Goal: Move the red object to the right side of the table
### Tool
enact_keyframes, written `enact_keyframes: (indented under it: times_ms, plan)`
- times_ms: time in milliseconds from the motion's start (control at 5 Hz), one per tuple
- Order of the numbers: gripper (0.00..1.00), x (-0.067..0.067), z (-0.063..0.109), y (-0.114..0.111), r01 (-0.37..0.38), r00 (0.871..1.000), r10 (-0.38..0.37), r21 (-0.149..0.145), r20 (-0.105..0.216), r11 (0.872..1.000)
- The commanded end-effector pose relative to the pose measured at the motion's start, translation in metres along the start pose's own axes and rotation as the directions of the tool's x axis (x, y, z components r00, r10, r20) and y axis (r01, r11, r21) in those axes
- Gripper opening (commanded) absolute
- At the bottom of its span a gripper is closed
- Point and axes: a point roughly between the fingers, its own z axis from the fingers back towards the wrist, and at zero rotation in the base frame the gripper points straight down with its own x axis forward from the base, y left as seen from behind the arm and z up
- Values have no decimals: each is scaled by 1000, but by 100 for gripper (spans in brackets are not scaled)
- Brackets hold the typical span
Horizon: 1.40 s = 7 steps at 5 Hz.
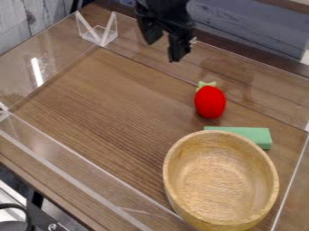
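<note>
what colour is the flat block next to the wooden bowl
Green: the flat rectangular block beside the round light wooden bowl, in the camera view.

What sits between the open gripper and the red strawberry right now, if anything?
Nothing visible. The gripper hangs open above the far part of the table, and only bare wood lies between it and the red object. The green block and wooden bowl sit nearer the camera, off that path.

Grey plank wall (259,27) behind the far edge, clear acrylic walls (49,149) catching glare, pale floor (24,23) past the left edge.
</note>
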Motion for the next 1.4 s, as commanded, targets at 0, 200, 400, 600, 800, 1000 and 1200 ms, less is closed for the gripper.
enact_keyframes:
  times_ms: [0,200,400,600,800,1000,1200]
  plan:
    - [100,17,23,-3,71,994,-72,21,84,997]
    - [100,12,21,4,27,997,-30,40,70,999]
    - [100,6,20,13,-20,998,16,64,58,998]
    - [100,1,24,40,-1,998,-3,72,58,997]
    - [100,-9,28,84,15,999,-20,98,49,995]
    - [100,-25,19,117,62,997,-66,95,40,994]
    - [100,-32,5,136,116,992,-119,73,37,991]
